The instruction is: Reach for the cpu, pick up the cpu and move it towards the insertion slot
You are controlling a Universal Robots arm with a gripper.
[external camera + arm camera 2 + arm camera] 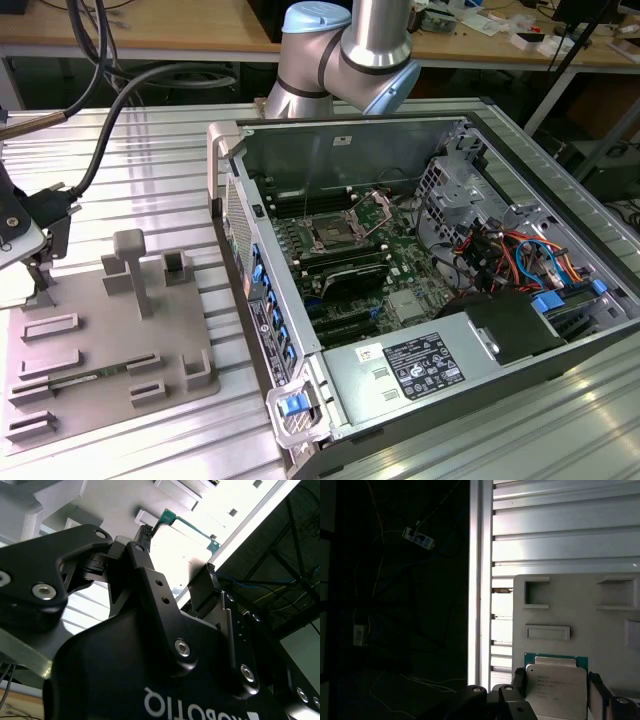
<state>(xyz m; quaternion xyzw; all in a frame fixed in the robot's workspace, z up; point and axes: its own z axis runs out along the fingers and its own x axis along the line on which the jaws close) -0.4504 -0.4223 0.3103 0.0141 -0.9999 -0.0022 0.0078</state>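
Note:
The cpu (556,682), a silvery square chip with a thin green rim, lies between my gripper (555,679) fingers over the grey tray (580,605). A finger (518,676) sits flush against each of two opposite edges, so the gripper is shut on it. In the second wrist view the cpu (180,545) appears bright between the black fingertips (145,532). In the exterior view my gripper (40,268) is at the far left, at the tray's (110,345) edge. The insertion slot (328,237), a silver-framed socket, sits on the green motherboard inside the open computer case, well away on that view's right.
The grey tray carries several raised blocks and an upright post (130,262). The open computer case (420,280) holds cables, a drive cage and a power supply. Thick black cables (110,120) hang over the ribbed metal table. The table's edge (480,580) runs beside the tray.

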